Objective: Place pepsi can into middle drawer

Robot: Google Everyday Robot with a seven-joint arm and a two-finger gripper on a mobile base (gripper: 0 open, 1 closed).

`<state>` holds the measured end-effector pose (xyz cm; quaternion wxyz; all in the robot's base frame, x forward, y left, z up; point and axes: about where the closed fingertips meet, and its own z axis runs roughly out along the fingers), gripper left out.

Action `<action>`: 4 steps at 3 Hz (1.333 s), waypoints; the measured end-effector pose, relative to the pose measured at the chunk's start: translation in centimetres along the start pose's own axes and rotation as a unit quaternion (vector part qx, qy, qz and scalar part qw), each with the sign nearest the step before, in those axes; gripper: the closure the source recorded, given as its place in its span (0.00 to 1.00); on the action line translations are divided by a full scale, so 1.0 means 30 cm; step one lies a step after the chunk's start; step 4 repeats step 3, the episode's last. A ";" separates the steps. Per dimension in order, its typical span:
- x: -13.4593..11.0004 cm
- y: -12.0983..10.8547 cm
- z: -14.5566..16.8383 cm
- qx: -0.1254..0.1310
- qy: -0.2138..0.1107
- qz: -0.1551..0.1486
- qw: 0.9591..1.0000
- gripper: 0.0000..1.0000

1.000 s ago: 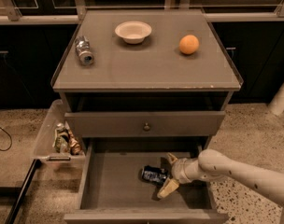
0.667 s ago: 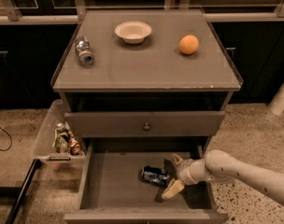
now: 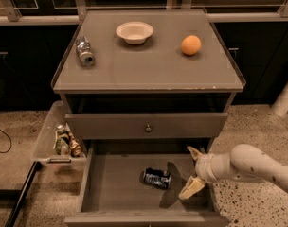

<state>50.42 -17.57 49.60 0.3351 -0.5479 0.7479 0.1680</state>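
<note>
Gripper: the gripper (image 3: 193,170) hangs inside the pulled-out drawer, below the counter's front right corner. Its two pale fingers are spread wide and hold nothing.
Arm: the white arm (image 3: 257,167) reaches in from the right, over the drawer's right wall.
Pepsi can: the pepsi can (image 3: 157,178) lies on its side on the drawer floor, just left of the gripper and apart from its fingers.
Middle drawer: the middle drawer (image 3: 115,183) stands open below the counter's front edge. Its bare floor runs from the can to the left wall.
Counter: the counter (image 3: 148,72) carries a bowl (image 3: 134,32) near the back edge, an orange (image 3: 191,45) toward the right edge and a silver can (image 3: 85,51) near the left edge.
Bin: a clear bin (image 3: 44,136) of small items sits off the front left corner.
</note>
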 end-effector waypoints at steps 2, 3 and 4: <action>-0.154 0.010 -0.208 0.068 0.034 -0.069 0.995 0.00; -0.166 0.007 -0.223 0.076 0.035 -0.074 0.994 0.00; -0.166 0.007 -0.223 0.076 0.035 -0.074 0.994 0.00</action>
